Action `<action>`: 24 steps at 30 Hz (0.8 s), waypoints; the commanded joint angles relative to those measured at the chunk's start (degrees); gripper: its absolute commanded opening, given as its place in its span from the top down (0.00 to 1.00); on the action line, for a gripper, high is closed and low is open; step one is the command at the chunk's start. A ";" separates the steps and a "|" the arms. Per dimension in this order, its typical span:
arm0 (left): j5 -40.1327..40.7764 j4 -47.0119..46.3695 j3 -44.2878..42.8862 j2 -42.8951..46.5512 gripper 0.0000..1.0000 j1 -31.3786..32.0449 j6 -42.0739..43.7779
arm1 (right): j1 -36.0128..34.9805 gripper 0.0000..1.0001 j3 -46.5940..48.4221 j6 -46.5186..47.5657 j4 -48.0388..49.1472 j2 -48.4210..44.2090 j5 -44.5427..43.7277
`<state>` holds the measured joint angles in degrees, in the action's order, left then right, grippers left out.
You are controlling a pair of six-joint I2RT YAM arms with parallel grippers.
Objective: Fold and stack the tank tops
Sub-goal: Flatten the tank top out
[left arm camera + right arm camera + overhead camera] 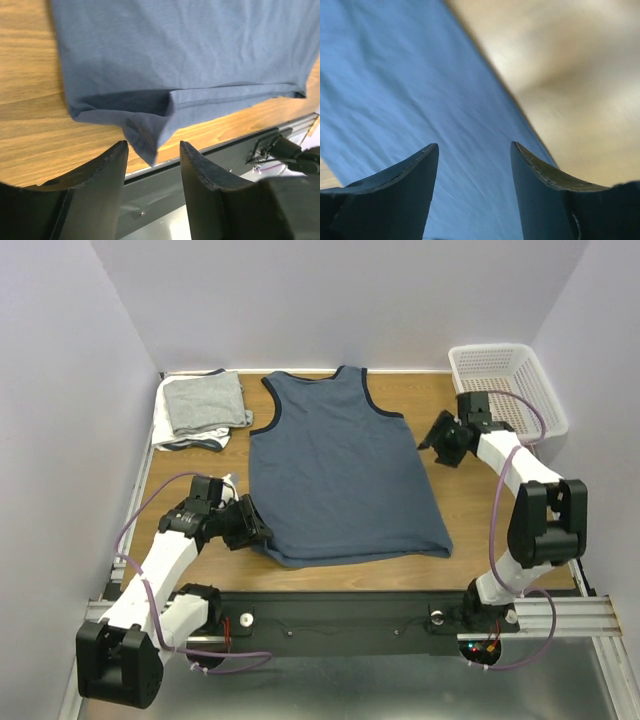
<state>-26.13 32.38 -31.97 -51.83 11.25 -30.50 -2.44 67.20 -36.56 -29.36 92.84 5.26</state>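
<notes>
Lying flat in the middle of the desk (470, 505) is the slate-blue tank top (340, 465), neck toward the far edge, with navy trim round the neck and armholes. Its near-left hem corner (145, 135) is rumpled and doubled over a bit. The left jaws sit right at that corner, spread apart. The cloth tip pokes into the gap between them but isn't pinched, going by the wrist view. The right jaws are spread too, hovering at the top's right edge just below the armhole, holding nothing. Off in the far-left corner a folded light grey tank top (205, 403) is stacked on a white tank top (190, 438). A white perforated basket (490, 350) sits in the far-right corner, well apart from the shirts.
</notes>
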 commanded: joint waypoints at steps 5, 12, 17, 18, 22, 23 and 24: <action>-3.67 -3.47 1.03 6.03 0.46 0.36 2.73 | -0.38 0.34 13.81 5.53 5.89 11.90 -6.67; 5.71 -5.92 -8.88 5.87 0.67 0.36 -0.94 | -0.99 0.34 27.70 9.39 6.25 25.70 -3.68; 21.26 -11.53 -17.42 -2.46 0.69 -0.34 -7.64 | -1.69 0.34 34.74 11.68 6.34 32.66 -2.98; 22.69 -13.20 -19.34 -6.57 0.66 -0.52 -9.38 | -2.30 0.34 37.02 12.20 6.25 34.50 -2.80; 23.22 -21.21 -23.47 -19.39 0.61 -2.19 -12.56 | -3.62 0.34 40.81 13.70 6.16 36.97 -4.20; 24.80 -22.26 -24.97 -22.14 0.59 -2.28 -12.48 | -3.63 0.34 41.43 13.97 6.25 37.24 -4.38; 25.68 -22.71 -28.64 -27.30 0.59 -2.28 -11.17 | -3.63 0.34 41.87 14.32 6.25 37.41 -4.46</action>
<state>-6.42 16.03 -54.48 -68.47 9.54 -40.14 -4.84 104.88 -24.97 -24.99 130.54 1.50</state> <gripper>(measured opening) 0.401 0.661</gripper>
